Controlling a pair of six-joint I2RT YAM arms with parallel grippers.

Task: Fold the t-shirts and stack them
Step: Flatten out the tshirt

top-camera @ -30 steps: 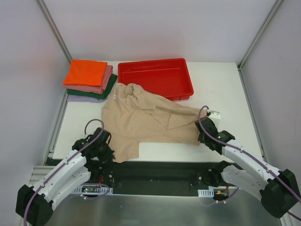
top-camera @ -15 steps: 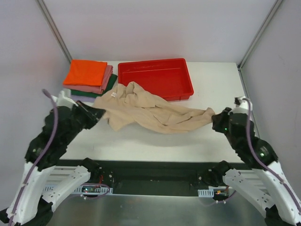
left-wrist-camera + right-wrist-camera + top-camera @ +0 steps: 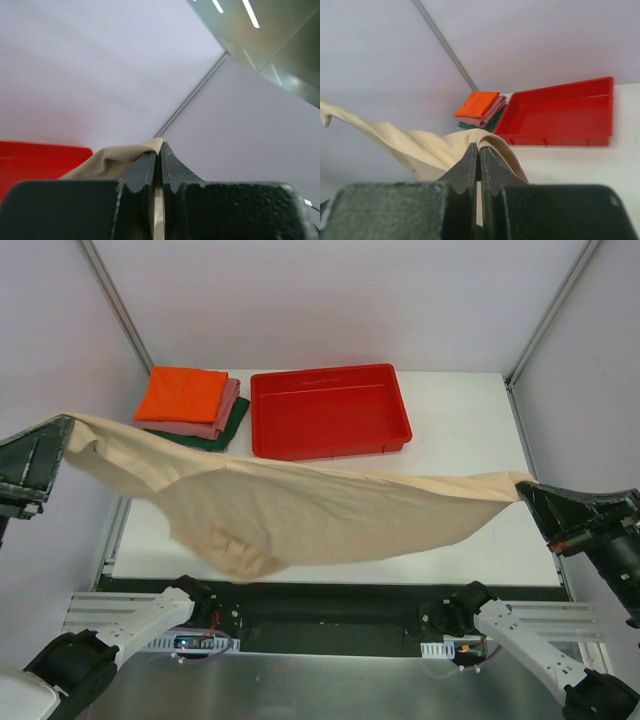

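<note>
Shirt: beige t-shirt (image 3: 300,510) up off bench (image 3: 470,430), stretched mid-air, bunched before.
Left end effector (image 3: 62,430): pinching shirt edge.
Right end effector (image 3: 530,495): pinching opposite edge.
Next: lay flat, fold.

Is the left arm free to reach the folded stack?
Probably not: the left gripper is shut on the beige shirt stretched to the right gripper, so reaching the folded stack means letting go.

The beige shirt (image 3: 300,510) is soft, matt cloth with wrinkles. The folded orange shirt (image 3: 182,393) looks like smooth cloth too. The red tray (image 3: 330,420) is smooth, shiny plastic. The table (image 3: 460,440) is smooth and matt. The right gripper (image 3: 479,150) looks like black, grainy plastic.
</note>
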